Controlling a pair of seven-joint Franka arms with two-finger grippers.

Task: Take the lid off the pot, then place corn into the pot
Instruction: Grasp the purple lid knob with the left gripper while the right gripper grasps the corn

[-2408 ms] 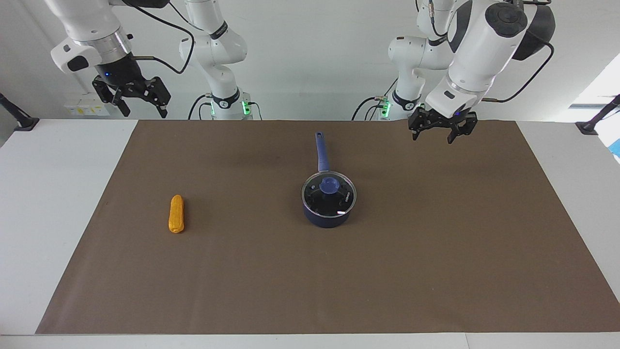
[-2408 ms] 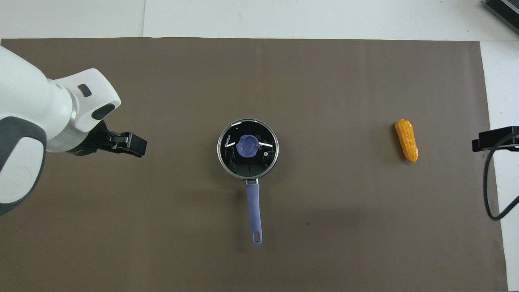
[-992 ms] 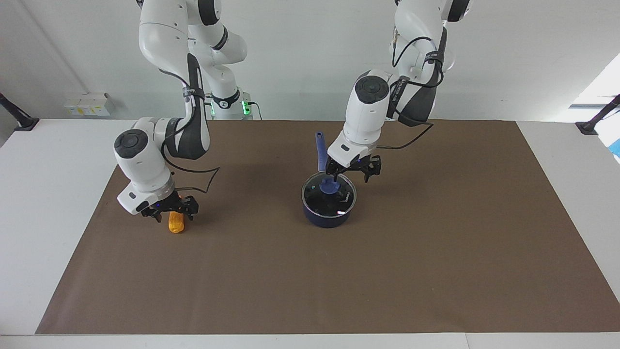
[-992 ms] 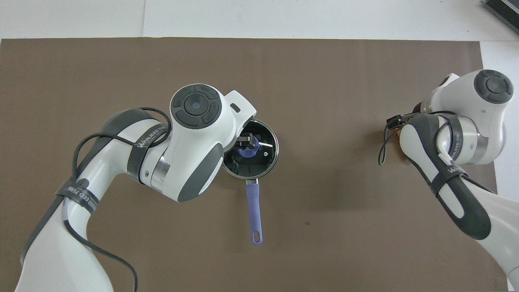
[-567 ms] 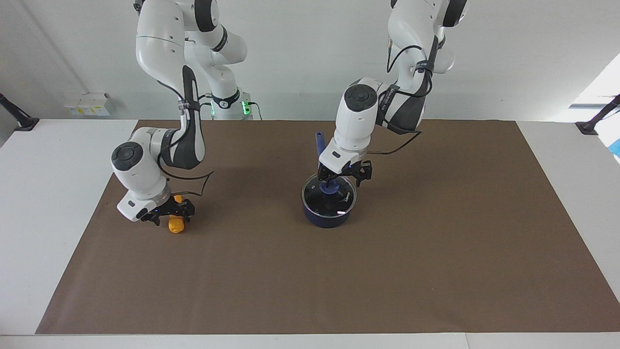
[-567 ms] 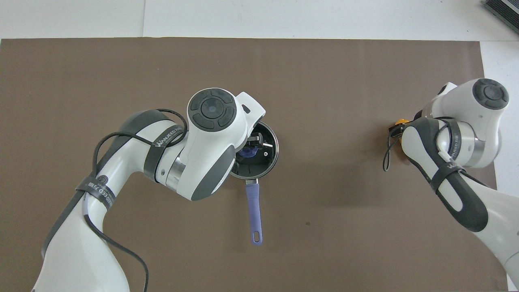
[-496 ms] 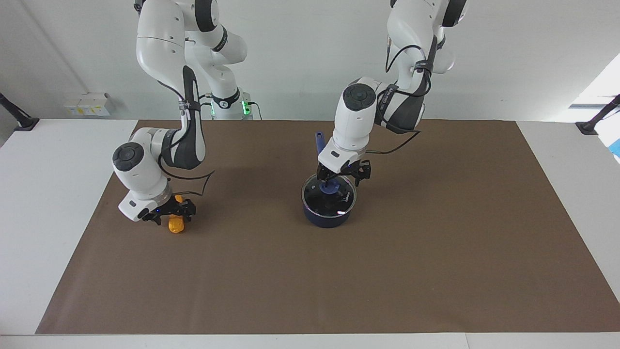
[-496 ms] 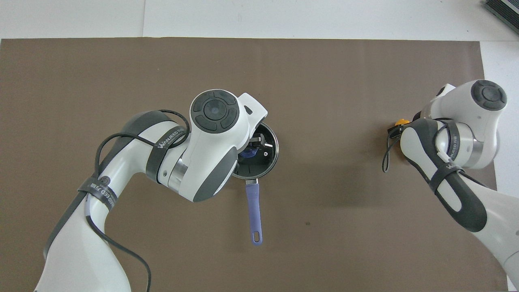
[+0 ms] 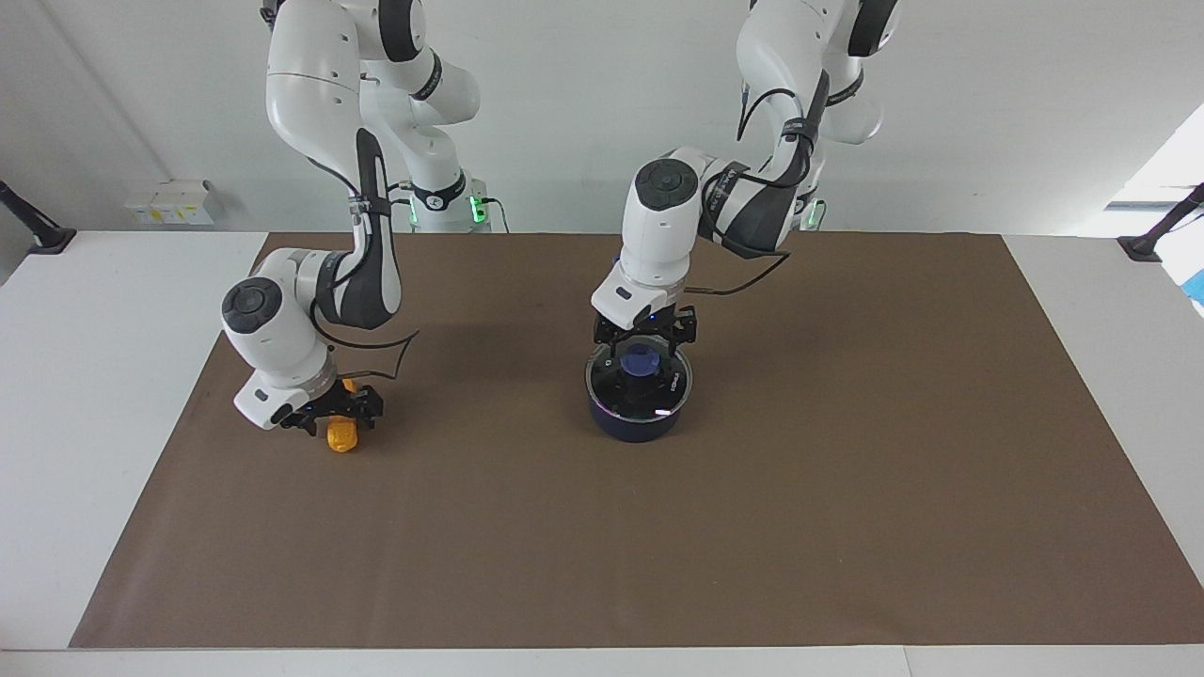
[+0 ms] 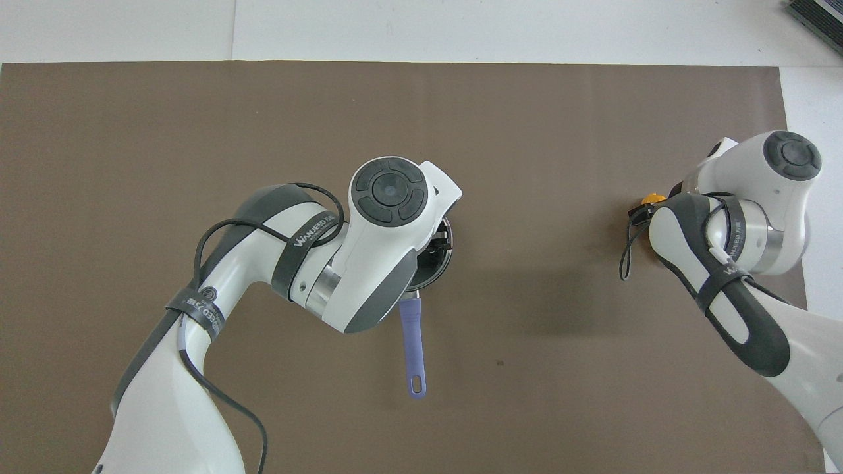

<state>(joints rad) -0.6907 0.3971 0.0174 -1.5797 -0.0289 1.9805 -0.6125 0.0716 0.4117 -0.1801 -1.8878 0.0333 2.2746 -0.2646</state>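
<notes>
Now the left gripper (image 9: 645, 340) has its fingers spread to either side of the blue knob on the lid (image 9: 640, 380), which sits on the pot (image 9: 637, 418) mid-surface, handle pointing toward the robots; no squeeze shows, so the lid probably comes off next. Meanwhile the right gripper (image 9: 335, 414) straddles the corn (image 9: 340, 435) with fingers likewise spread, low over the brown mat (image 9: 847, 527) toward the right arm's end, seemingly readied to grab it.
</notes>
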